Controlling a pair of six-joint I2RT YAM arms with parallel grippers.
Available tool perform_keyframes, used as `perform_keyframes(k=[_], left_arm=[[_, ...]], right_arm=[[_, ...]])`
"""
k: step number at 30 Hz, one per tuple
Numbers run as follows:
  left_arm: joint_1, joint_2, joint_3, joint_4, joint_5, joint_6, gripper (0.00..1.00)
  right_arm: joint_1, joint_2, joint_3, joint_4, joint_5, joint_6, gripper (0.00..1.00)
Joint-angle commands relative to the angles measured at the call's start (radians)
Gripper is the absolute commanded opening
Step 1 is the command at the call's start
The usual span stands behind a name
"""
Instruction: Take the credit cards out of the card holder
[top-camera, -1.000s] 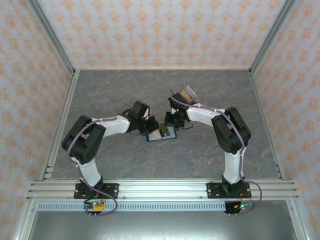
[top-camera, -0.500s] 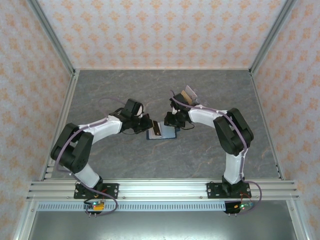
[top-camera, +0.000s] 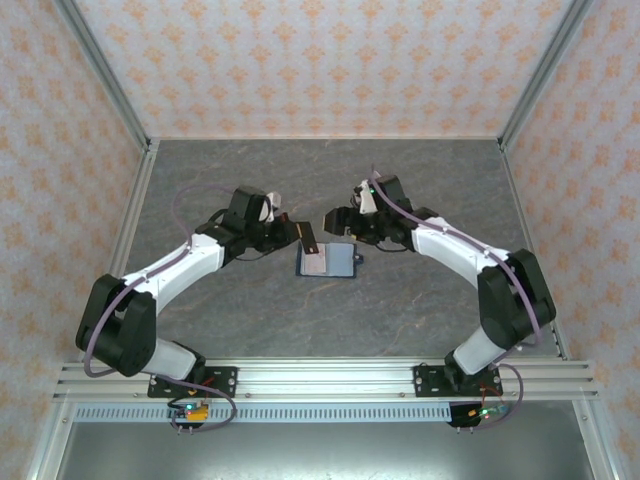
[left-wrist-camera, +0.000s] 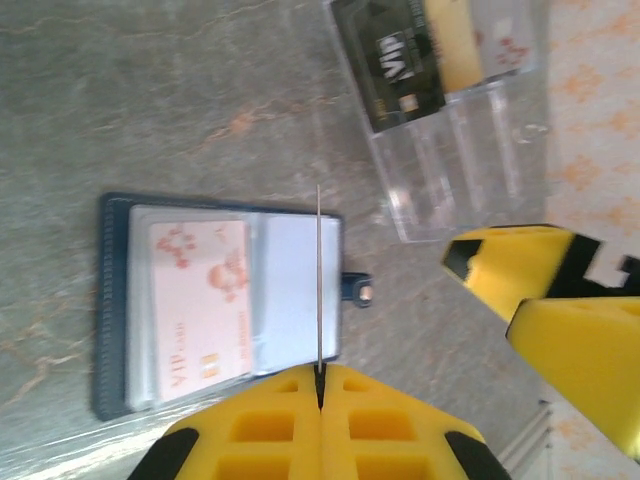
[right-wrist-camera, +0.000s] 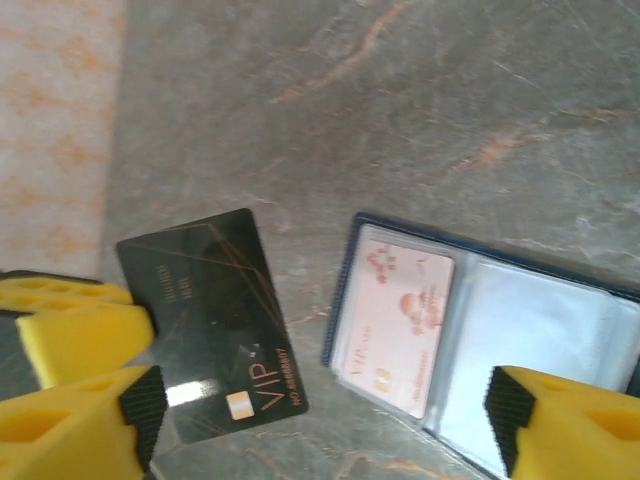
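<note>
Fingers (left-wrist-camera: 260, 430) of your left gripper (left-wrist-camera: 320, 372) are pressed tight, pinching a dark credit card (right-wrist-camera: 210, 320) by its edge. Your right gripper (right-wrist-camera: 320, 405) is spread wide, holding nothing. Card holder (left-wrist-camera: 115, 300) lies open on table (top-camera: 240, 310), pink card (left-wrist-camera: 195, 300) in pocket.

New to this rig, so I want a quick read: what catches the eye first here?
The left gripper pinches a dark card beside the open blue wallet in the middle of the table. A pink card sits in the wallet's left pocket, and the right gripper hangs open close by.
</note>
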Motion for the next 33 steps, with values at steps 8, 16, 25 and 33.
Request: perform_keyframes(k=[8,16,25,33], left_arm=[[0.026,-0.039,0.009,0.308,0.194,-0.181,0.0],[0.053,-0.063,-0.021,0.338,0.211,-0.237,0.0],[0.06,-0.092,-0.042,0.35,0.215,-0.274,0.0],[0.062,-0.15,-0.008,-0.002,-0.084,-0.097,0.69]], right_arm=[[-0.009,-0.004,-0.042,0.335,-0.271,0.194,0.93],[-0.01,-0.021,-0.031,0.441,-0.341,0.269,0.71],[-0.012,-0.027,-0.013,0.425,-0.333,0.238,0.13],[-0.015,-0.045,0.101,0.023,-0.018,-0.112,0.0]])
